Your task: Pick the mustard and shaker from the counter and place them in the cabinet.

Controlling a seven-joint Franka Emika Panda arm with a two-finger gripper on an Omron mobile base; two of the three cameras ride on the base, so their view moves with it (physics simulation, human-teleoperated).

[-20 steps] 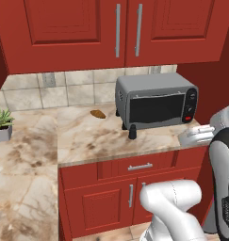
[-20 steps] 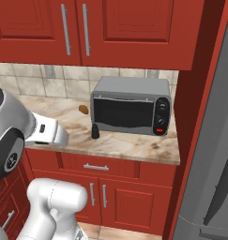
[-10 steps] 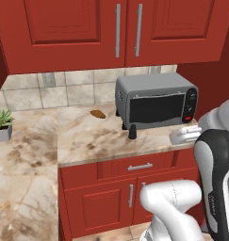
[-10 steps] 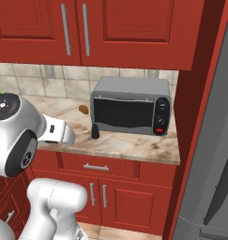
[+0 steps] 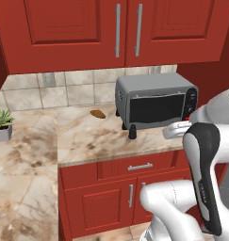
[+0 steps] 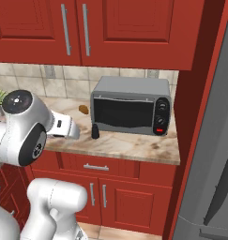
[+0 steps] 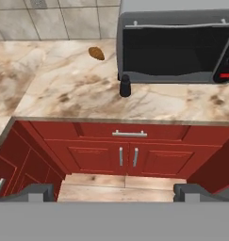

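The gripper [image 7: 114,192] hangs out in front of the counter [image 7: 87,94], with its two dark fingers [image 7: 33,192] spread wide apart and nothing between them. Below it are the red doors and the drawer [image 7: 129,134] with silver handles. Farther back, the little black shaker [image 7: 125,86] stands upright on the counter top, just in front of the grey toaster oven [image 7: 177,42] near its left corner. A small brown lump [image 7: 96,53] lies farther back, near the tiled wall [image 7: 54,21].
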